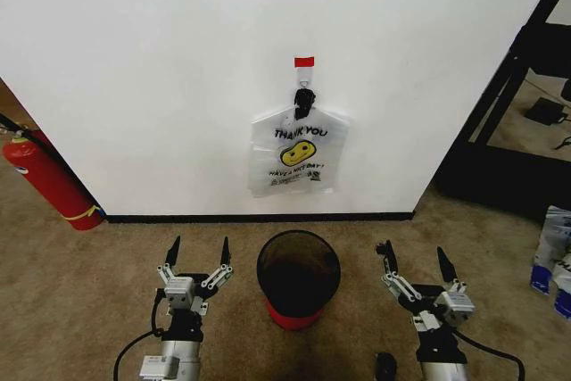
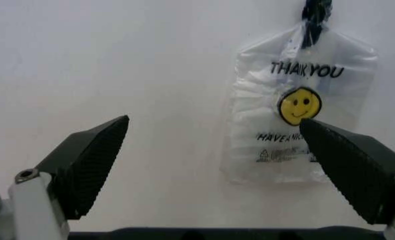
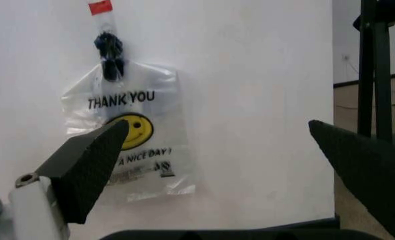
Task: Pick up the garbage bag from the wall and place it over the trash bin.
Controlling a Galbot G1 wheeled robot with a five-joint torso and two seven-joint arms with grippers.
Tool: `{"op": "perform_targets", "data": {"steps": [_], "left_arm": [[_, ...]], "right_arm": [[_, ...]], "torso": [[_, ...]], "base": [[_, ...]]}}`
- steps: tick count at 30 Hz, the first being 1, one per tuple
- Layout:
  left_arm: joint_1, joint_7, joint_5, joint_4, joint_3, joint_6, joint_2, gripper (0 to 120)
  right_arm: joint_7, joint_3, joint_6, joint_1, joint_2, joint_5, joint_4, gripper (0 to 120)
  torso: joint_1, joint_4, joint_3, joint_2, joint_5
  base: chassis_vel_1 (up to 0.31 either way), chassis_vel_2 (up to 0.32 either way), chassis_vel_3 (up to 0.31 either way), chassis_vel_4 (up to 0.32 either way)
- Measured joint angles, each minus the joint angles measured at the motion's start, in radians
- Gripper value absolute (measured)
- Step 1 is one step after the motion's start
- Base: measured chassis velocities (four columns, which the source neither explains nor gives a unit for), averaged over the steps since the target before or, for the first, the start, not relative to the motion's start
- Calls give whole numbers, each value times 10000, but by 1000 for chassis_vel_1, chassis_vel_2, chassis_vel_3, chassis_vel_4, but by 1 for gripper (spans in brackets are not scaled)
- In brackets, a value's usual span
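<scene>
The garbage bag (image 1: 297, 151) hangs from a black hook (image 1: 304, 98) on the wall (image 1: 178, 60), above the trash bin (image 1: 298, 276) on the carpet. Left gripper (image 1: 198, 256) and right gripper (image 1: 416, 260) flank the bin, jaws spread, empty. The head view takes in a fire extinguisher (image 1: 49, 180); the right wrist view, a black frame (image 3: 374, 70).

Black ribbed wedge fingertips (image 2: 91, 165), silver linkages, black cables, hex screws

1. Tan carpet floor (image 1: 80, 292) meets the wall's black baseboard.
2. The trash bin (image 1: 298, 276) stands near the baseboard (red base down).
3. A red fire extinguisher (image 1: 49, 180) leans at the floor's left edge.
</scene>
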Motion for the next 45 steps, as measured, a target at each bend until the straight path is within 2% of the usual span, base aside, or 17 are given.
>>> {"op": "perform_targets", "data": {"steps": [9, 16, 18, 22, 25, 27, 29, 30, 31, 36, 39, 41, 45], "left_arm": [[-74, 1, -38, 162, 0, 1, -6, 100], [-26, 4, 52, 205, 48, 2, -128, 100], [-29, 4, 174, 215, 69, 2, -156, 100], [-38, 2, 404, 132, 64, 15, -201, 100], [-43, 4, 415, 112, 71, 22, -199, 100], [-373, 8, 315, 166, 243, 162, -3, 100], [-538, 19, 196, 218, 301, 216, 166, 100], [-517, 25, 175, 219, 291, 218, 219, 100], [-517, 25, 175, 219, 291, 218, 219, 100], [-407, 32, 184, 83, 133, 228, 270, 100], [-400, 32, 189, 61, 117, 240, 254, 100], [-353, 32, 259, 36, 109, 254, 192, 100], [-321, 33, 325, 47, 107, 250, 183, 100]], "right_arm": [[140, -78, -195, 324, -71, 16, -340, 100], [219, -243, -738, 1201, -630, 787, -690, 100], [73, -327, -1081, 1853, -1018, 1527, -904, 100], [-1098, -524, -1735, 3625, -1919, 3931, -1717, 100], [-1295, -578, -1894, 3916, -2055, 4408, -1865, 100], [-1754, -603, -2598, 5034, -2453, 6570, -2400, 100], [-1982, -588, -3067, 5772, -2579, 7695, -2827, 100], [-2101, -685, -3280, 6213, -2628, 8170, -3123, 100], [-2101, -685, -3280, 6213, -2628, 8170, -3123, 100], [-2277, -1775, -3786, 8327, -2339, 9252, -4897, 100], [-2301, -2011, -3883, 8640, -2176, 9290, -5196, 100], [-2436, -2539, -4015, 9550, -1688, 9276, -5975, 100], [-2608, -2926, -4020, 10539, -1262, 9042, -6874, 100]], "torso": [[0, 0, 0, 0, 0], [0, 0, 0, 0, 0], [0, -3, 0, 0, 0], [0, 3, 1, 0, 1], [0, 4, 1, -1, 5], [0, 0, 1, -1, 3], [0, -13, 1, -1, -4], [1, -5, 2, -1, -1], [1, -5, 2, -1, -1], [1, 5, 2, -2, -2], [1, 1, 3, -3, 0], [1, 1, 1, -2, -6], [1, 1, 1, -3, -2]], "base": [[0, 0, 0, 0], [0, 0, 0, 0], [0, 0, 0, 0], [0, 0, 0, 0], [0, 0, 0, 0], [0, 0, 0, 0], [0, 0, 0, 0], [0, 0, 0, 0], [0, 0, 0, 0], [0, 0, 0, 0], [0, 0, 0, 0], [0, 0, 0, 0], [0, 0, 0, 0]]}}
